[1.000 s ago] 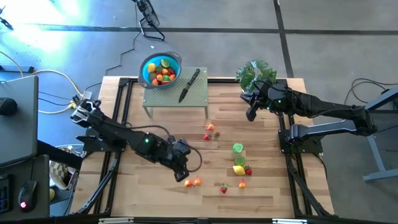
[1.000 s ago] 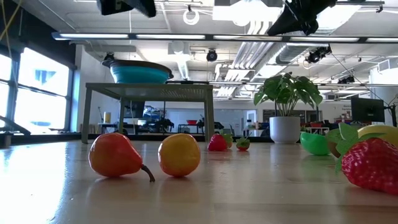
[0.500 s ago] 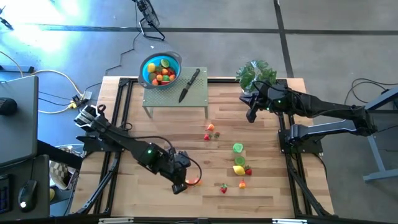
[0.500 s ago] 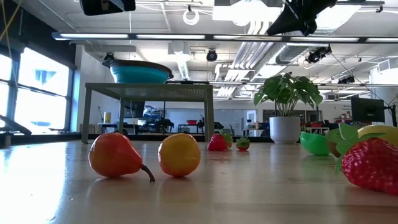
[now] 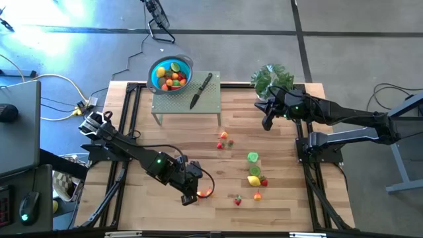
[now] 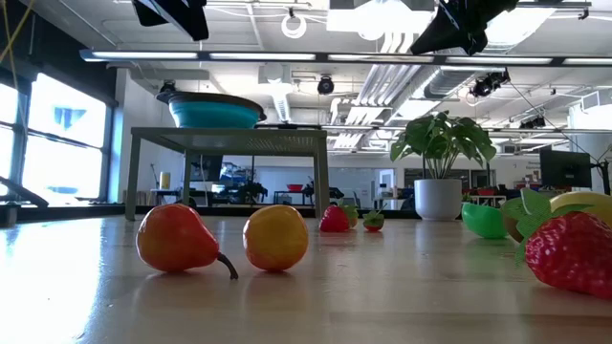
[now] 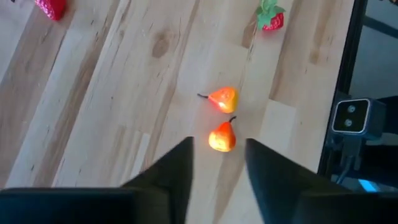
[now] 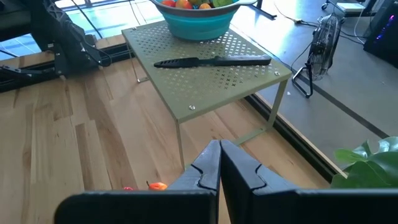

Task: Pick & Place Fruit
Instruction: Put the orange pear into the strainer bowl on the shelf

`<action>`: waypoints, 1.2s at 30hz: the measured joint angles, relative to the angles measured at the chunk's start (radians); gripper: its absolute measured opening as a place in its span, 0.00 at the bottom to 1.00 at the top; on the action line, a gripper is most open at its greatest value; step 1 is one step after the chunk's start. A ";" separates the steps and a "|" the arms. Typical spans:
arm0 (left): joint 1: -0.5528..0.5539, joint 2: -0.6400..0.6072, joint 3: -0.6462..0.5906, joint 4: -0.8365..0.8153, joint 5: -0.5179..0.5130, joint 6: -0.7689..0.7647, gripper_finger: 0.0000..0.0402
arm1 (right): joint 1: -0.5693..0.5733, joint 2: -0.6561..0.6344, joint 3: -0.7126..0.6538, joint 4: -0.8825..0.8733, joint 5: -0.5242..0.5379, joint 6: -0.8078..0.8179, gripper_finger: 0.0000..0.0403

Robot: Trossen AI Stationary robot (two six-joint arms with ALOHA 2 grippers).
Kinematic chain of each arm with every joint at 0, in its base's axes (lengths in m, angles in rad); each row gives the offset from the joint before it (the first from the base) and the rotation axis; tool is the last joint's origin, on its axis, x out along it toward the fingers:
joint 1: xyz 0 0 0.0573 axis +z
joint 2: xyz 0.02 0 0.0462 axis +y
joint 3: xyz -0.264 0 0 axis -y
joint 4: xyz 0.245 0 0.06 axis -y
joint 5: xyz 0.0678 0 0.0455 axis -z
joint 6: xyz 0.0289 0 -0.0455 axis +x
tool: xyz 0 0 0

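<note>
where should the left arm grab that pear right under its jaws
Take the pear across its round lower belly, coming straight down from above. It lies on its side on the table, stem toward the second pear, so close the left gripper crosswise to the stem line, clear of its neighbour.

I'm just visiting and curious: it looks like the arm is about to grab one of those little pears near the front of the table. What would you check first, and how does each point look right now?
1. Left pincer open: ok, its fingers stand apart in its wrist view.
2. Target lined up: ok, the nearer orange pear sits just ahead of the gap between the fingers.
3. Neighbour clear: not ok, a second pear lies close by and might get nudged.
4. Height above the table: cannot tell; the low view shows the pincer well above the fruit.
5. Blue bowl ready: ok, it sits on the small stand, with fruit in it.
6. Right pincer out of the way: ok, shut, far off near the potted plant.
</note>
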 joint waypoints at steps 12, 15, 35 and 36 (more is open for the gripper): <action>0.000 0.044 0.000 0.055 0.003 0.002 0.70 | 0.000 0.000 0.000 -0.006 0.000 0.000 0.01; 0.000 0.061 0.000 0.100 0.001 -0.014 0.71 | 0.000 0.000 0.000 -0.009 0.000 -0.001 0.01; -0.001 0.266 -0.001 0.156 0.150 -0.022 0.71 | 0.000 0.000 0.000 -0.023 0.000 -0.008 0.01; -0.001 0.272 -0.001 0.157 0.150 -0.022 0.71 | 0.000 0.000 0.000 -0.023 0.000 -0.008 0.01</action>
